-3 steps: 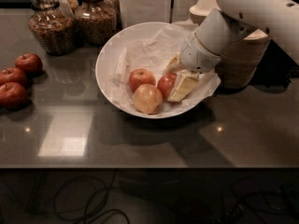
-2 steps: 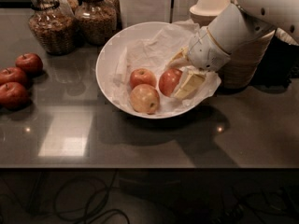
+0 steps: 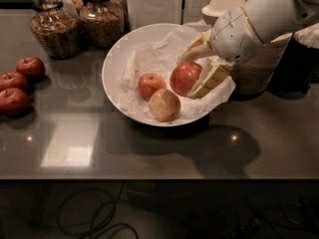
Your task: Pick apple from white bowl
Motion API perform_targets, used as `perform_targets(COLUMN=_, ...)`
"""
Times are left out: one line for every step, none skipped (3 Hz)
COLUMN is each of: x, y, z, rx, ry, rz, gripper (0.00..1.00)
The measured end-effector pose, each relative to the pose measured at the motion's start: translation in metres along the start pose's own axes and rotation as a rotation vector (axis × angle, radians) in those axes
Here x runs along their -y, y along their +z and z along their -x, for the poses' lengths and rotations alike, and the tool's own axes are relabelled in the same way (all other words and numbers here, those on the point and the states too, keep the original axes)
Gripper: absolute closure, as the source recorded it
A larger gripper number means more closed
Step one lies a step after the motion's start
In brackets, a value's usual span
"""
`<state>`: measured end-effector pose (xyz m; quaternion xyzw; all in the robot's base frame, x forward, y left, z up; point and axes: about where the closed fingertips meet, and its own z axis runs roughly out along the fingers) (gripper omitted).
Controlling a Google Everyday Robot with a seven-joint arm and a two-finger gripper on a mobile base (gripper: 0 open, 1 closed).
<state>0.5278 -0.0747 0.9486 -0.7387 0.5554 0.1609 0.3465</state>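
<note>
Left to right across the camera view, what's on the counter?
Three small dark red apples, small red apple in the large white paper-lined bowl, pale yellowish apple, round red-orange apple, claw shut on it from the right.

- You've got one view: it sits high in front of the counter, tilted down, facing the jars at the back.
- It's fairly close: the white bowl fills mid-frame, and the counter's front edge runs low.
- The gripper is right of centre over the bowl, clamped on the apple.
</note>
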Motion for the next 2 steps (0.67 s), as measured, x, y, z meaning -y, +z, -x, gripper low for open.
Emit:
perform_targets(x=-0.0018, y=-0.0384, z=0.0313, rx=-0.009, ry=-0.052, rz=-0.046, gripper=1.0)
perform_targets(x=-0.0018, y=-0.0384, z=0.0313, rx=-0.009, ry=-0.052, rz=-0.046, gripper=1.0)
